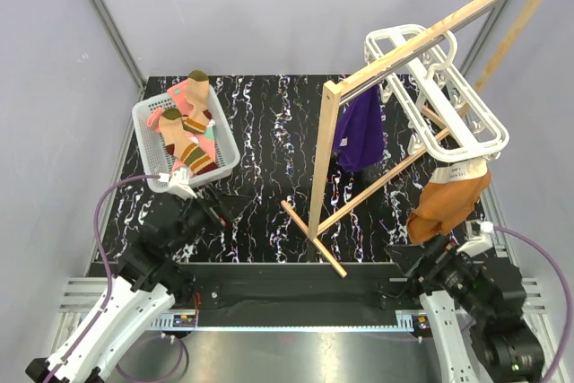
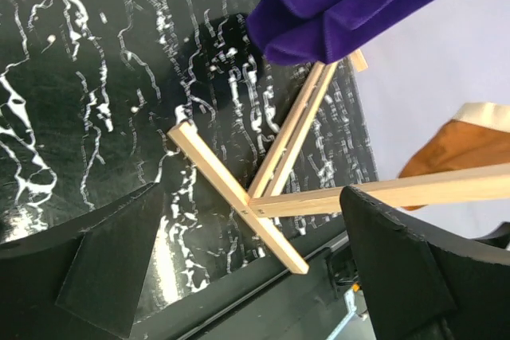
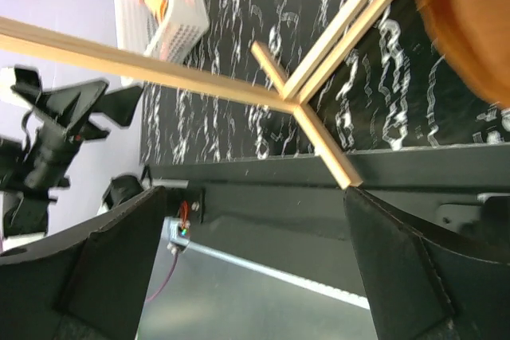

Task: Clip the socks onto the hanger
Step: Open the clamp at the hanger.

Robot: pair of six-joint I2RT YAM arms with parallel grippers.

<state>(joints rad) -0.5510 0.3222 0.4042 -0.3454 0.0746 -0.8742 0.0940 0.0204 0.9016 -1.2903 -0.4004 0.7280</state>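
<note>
Both arms are sitting at the near edge, with the left gripper [image 1: 231, 207] and the right gripper [image 1: 404, 262] gaping wide and gripping nothing. Mid-table, the wooden rail stand [image 1: 321, 172] is carrying a purple cloth [image 1: 360, 132], and an orange-brown cloth [image 1: 448, 205] is dangling to its right. Further back, the socks [image 1: 186, 123] are lying piled in the white basket [image 1: 148, 150] at far left, while the hanger [image 1: 448, 100] is hanging on the rail at far right, well apart from them.

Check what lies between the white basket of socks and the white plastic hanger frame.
Top view: bare black marbled tabletop, then the light wooden stand's upright post and the hanging purple cloth.
</note>
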